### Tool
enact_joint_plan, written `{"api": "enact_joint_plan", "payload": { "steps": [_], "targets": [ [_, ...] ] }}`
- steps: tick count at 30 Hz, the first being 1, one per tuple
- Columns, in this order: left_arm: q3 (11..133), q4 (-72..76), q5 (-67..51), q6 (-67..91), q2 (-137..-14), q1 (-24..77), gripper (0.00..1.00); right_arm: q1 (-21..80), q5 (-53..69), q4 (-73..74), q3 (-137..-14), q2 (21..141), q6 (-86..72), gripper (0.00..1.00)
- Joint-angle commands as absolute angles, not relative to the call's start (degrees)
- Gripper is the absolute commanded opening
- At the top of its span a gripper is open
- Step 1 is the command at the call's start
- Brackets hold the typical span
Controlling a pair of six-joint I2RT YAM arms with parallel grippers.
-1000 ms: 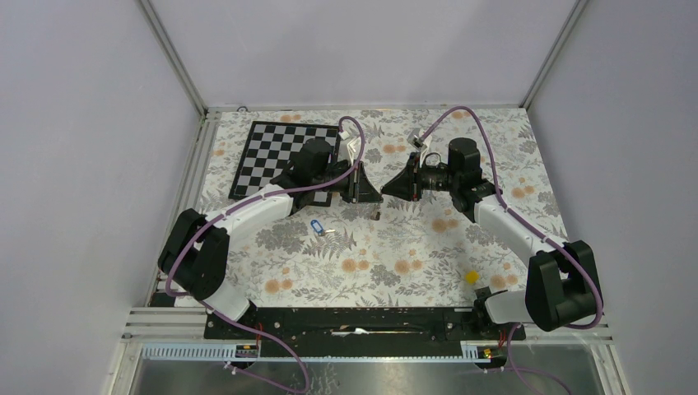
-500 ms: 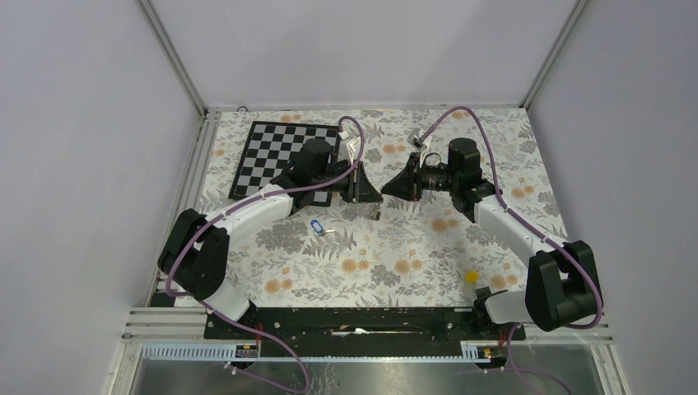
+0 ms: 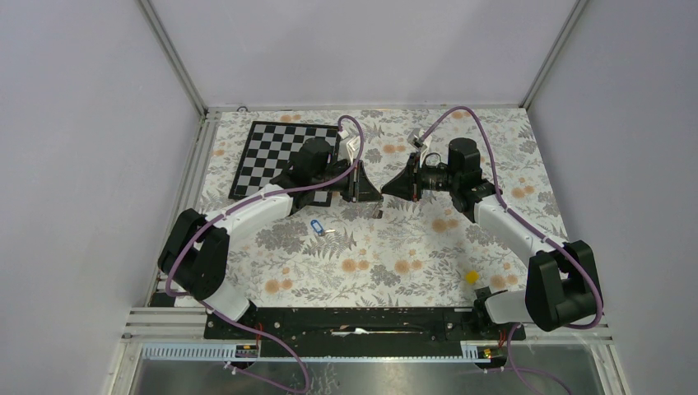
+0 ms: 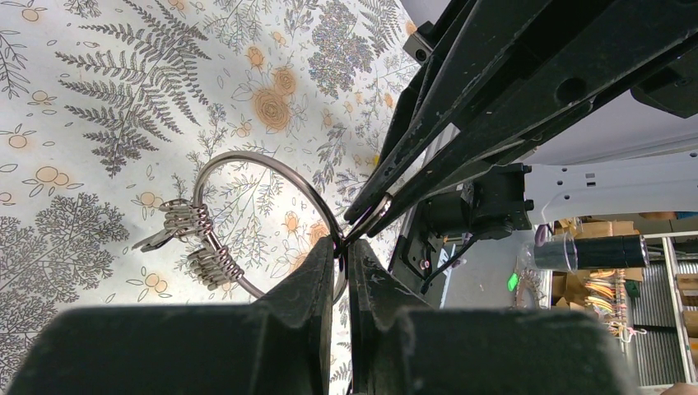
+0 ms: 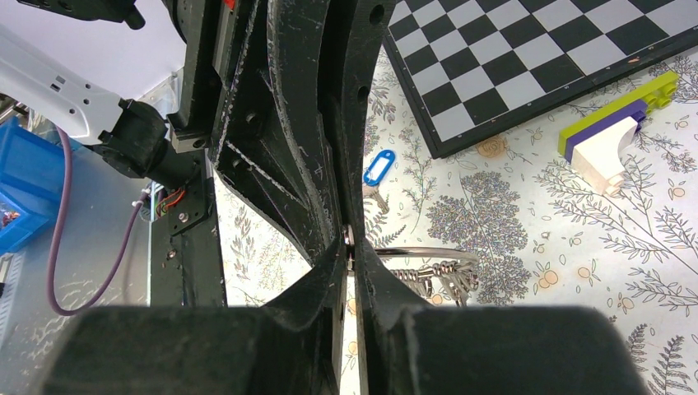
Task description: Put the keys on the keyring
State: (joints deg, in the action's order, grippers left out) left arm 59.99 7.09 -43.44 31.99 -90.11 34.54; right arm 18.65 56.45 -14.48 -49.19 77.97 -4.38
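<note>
Left pincer (image 4: 344, 247): fingers together, clamped on the wire of the keyring (image 4: 247, 155).
Right pincer (image 4: 372, 216): tips nearly shut, meeting the left tip to tip; appears to nip the same wire just beside the left grip. Exact hold hard to read from either wrist view.

Hazards:
- Slip of the thin wire from one pincer, caused by the narrow bite and by two arms pulling against each other at one spot.
- Twisting or springing of the ring if the coil is pried too far.
- No free pincer for fetching a key; freeing either one leaves the ring hanging from a single small grip, likely to swing or fall to the desk (image 4: 82, 82).

Position:
- Ring held between both pincers, seemingly raised off the desk; loop reaching away from the left tips, fan of small metal pieces (image 4: 202, 243) on the side opposite the grips.
- Blue key (image 3: 315, 227) flat on the desk, well apart from both pincers, on the left arm's side, not on the ring.
- Black key not identified with certainty.
</note>
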Motion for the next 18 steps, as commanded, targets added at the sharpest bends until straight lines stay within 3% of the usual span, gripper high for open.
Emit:
{"api": "enact_joint_plan", "payload": {
  "steps": [1,18],
  "targets": [
    [60.3,11.3,-44.4,32.7,-88.6,34.2,0.00,19.0,56.8,-16.6,-49.2,77.3,-4.3,0.12],
    [59.9,11.6,-44.4,32.8,-88.5,34.2,0.00,18.3,57.4,-16.1,-49.4,76.5,-4.1,0.17]
  ]
}}
